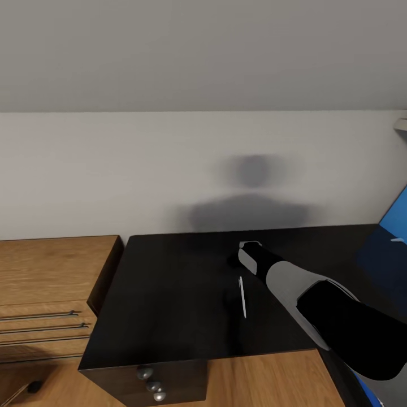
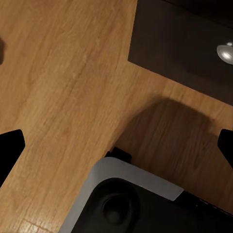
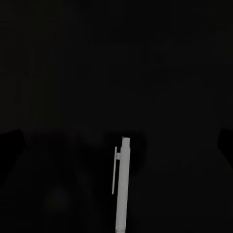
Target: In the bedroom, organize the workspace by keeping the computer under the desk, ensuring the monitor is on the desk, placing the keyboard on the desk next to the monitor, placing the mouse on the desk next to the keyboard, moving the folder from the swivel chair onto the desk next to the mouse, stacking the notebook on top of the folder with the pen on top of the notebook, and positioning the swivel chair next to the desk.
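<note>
On top of the glossy black cabinet (image 1: 169, 294) lies the pen (image 1: 242, 297), long axis running roughly toward and away from the robot. Right arm's way closer: the right gripper (image 1: 244, 252) hovers just past the pen's far end, fingers hidden behind the wrist, so can't tell if it's spread or closed. Left gripper (image 2: 116, 145) is spread wide over the wood floor (image 2: 63, 87). Blue folder (image 1: 395, 220) is cut off at the edge.

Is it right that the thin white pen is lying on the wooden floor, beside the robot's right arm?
Not quite. The thin white pen lies on the glossy black top, not the wooden floor, beside the robot's right arm. The head view shows it.
</note>
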### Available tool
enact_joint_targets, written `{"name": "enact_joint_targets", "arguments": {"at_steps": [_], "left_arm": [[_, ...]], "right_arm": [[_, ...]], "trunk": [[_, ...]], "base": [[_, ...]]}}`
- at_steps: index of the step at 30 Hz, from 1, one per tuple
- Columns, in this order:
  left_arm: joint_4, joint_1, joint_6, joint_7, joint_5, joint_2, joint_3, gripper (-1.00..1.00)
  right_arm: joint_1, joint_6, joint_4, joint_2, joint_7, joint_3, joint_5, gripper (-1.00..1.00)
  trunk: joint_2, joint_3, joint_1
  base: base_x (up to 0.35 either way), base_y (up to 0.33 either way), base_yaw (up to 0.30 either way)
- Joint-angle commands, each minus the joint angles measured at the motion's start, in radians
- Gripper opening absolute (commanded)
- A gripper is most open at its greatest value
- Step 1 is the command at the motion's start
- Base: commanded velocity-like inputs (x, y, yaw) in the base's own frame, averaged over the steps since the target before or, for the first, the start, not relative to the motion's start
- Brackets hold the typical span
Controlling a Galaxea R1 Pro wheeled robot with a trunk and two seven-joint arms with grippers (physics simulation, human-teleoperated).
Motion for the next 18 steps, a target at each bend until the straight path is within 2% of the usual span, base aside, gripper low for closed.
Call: {"name": "enact_joint_targets", "arguments": {"at_steps": [1, 7, 18], "left_arm": [[0.001, -0.001, -0.004, -0.002, 0.01, 0.0, -0.007, 1.0], [0.001, -0.001, -0.003, -0.002, 0.011, 0.0, -0.007, 1.0], [0.001, -0.001, -0.003, -0.004, 0.011, 0.0, -0.007, 1.0]], "right_arm": [[0.0, 0.01, -0.001, 0.0, -0.007, 0.008, -0.011, 1.0], [0.0, 0.061, 0.0, 0.0, -0.008, 0.008, -0.012, 1.0], [0.0, 0.136, 0.008, 0.001, -0.043, 0.003, -0.014, 1.0]], "trunk": [[-0.001, -0.001, 0.0], [-0.001, -0.001, 0.0], [-0.078, -0.035, 0.042]], "base": [[0.0, 0.0, 0.0], [0.0, 0.0, 0.0], [0.0, 0.0, 0.0]]}}
